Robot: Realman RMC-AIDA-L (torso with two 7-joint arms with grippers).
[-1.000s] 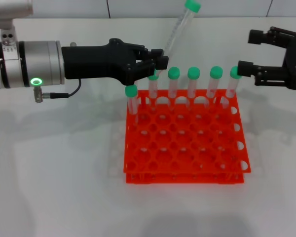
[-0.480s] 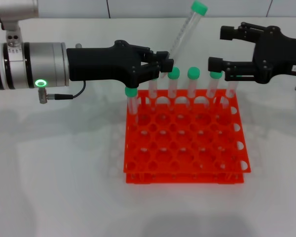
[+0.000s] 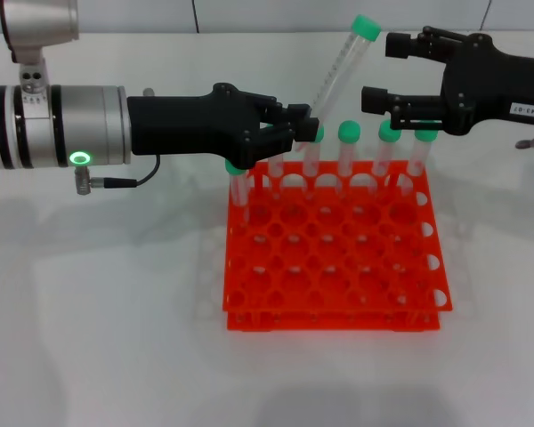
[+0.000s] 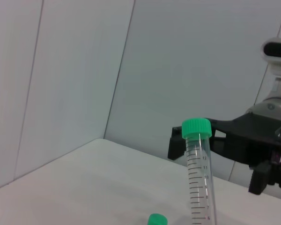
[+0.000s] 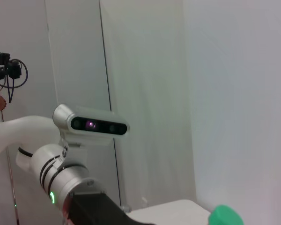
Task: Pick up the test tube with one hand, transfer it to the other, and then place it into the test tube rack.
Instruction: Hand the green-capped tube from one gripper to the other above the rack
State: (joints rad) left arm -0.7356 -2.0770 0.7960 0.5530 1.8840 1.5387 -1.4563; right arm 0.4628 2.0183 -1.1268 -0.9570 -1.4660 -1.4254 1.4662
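My left gripper (image 3: 301, 122) is shut on the lower end of the test tube (image 3: 335, 71), a clear tube with a green cap. It holds the tube tilted, cap up and to the right, above the back left of the orange-red test tube rack (image 3: 338, 307). My right gripper (image 3: 383, 73) is open just right of the tube's upper half, its jaws apart one above the other and not touching the tube. In the left wrist view the tube (image 4: 200, 178) rises in front of one of the right gripper's black fingers (image 4: 234, 136). The right wrist view shows my left arm and a green cap (image 5: 226, 216).
Several green-capped tubes (image 3: 349, 147) stand in the rack's back row, right under both grippers, and one (image 3: 238, 178) stands at the left edge one row forward. The rack's other holes are open. White table surrounds the rack.
My right gripper has moved left and slightly up, from the right edge to beside the held tube. My left gripper has shifted a little right with the tube.
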